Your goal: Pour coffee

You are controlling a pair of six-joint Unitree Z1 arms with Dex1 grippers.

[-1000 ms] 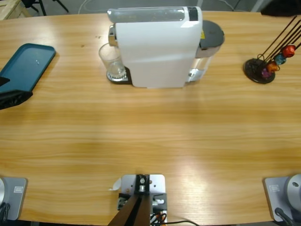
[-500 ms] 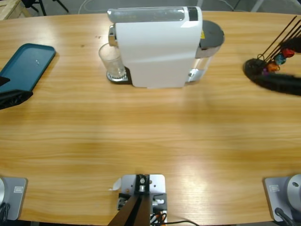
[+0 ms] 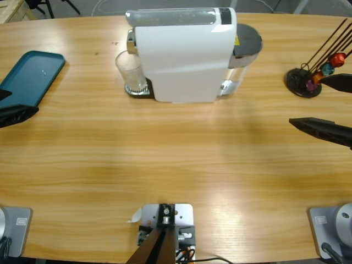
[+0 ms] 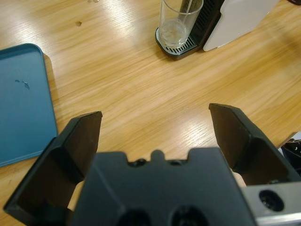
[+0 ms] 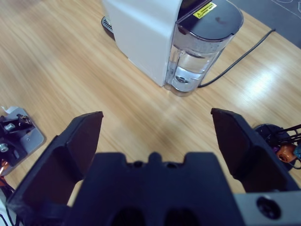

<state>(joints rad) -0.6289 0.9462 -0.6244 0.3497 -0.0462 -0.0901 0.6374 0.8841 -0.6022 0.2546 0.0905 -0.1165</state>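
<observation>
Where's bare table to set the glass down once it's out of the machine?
Bare wood spans the near side of the white coffee machine, from the teal tray to the open right gripper. Crowded: the clear glass at the machine, and the black capsule stand.

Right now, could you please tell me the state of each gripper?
Left gripper: open, holding nothing.
Right gripper: open, holding nothing.
</observation>
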